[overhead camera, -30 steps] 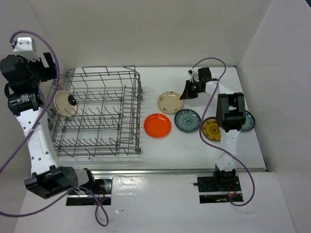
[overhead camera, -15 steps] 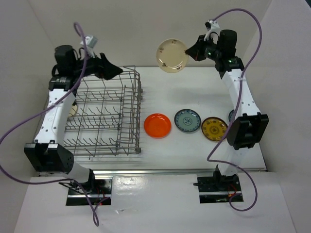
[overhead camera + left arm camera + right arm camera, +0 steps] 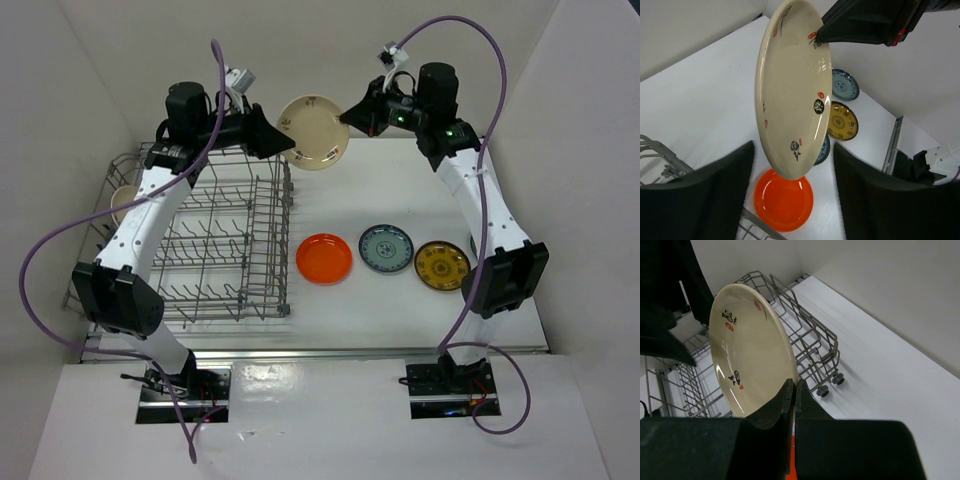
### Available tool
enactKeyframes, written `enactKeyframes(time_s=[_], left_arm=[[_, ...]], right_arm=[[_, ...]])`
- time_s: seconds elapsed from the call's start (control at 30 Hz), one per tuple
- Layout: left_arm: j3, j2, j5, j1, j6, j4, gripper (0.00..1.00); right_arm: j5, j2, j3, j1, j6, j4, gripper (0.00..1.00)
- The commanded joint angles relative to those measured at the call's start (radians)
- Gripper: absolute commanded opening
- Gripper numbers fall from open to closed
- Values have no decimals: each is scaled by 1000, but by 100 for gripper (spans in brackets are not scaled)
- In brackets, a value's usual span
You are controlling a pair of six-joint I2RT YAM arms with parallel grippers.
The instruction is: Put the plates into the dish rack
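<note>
A cream plate with dark marks (image 3: 315, 132) hangs on edge in the air above the right end of the dish rack (image 3: 200, 240). My right gripper (image 3: 352, 115) is shut on its right rim, and in the right wrist view the fingers (image 3: 790, 395) pinch the plate (image 3: 747, 347). My left gripper (image 3: 288, 143) is open at the plate's left side. In the left wrist view the plate's edge (image 3: 790, 100) sits between its two fingers, my left gripper (image 3: 792, 200) touching neither face. A second cream plate (image 3: 124, 205) stands in the rack's left end.
On the table right of the rack lie an orange-red plate (image 3: 324, 258), a blue-and-white plate (image 3: 386, 248) and a yellow plate (image 3: 442, 265). Another blue plate (image 3: 845, 84) shows farther right in the left wrist view. White walls close in at the back and sides.
The right arm lifted the cream plate off the table and carried it left. The left arm swung right from the rack's left end to meet it, its jaws narrowing a little.
</note>
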Motion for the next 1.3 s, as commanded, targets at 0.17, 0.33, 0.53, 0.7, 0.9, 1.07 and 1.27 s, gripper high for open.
enactKeyframes(time_s=[0.17, 0.33, 0.53, 0.7, 0.9, 1.07, 1.27], left_arm=[[58, 32, -1, -35, 35, -5, 42], [68, 23, -93, -55, 66, -36, 0], [92, -66, -283, -3, 115, -97, 0], [51, -182, -373, 123, 104, -136, 0], [2, -285, -641, 246, 170, -272, 0], [-70, -319, -767, 390, 161, -329, 0], [-205, -319, -843, 470, 161, -329, 0]], right_arm=[[-35, -97, -8, 35, -2, 31, 0], [-14, -97, -37, 57, -12, 22, 0], [135, -127, -137, 20, -47, -17, 57], [118, -205, -344, -93, -25, 26, 90], [-32, -86, -421, -222, -183, -98, 100], [-232, 76, -386, -258, -200, -106, 100], [-182, 270, -263, -164, -278, -170, 100]])
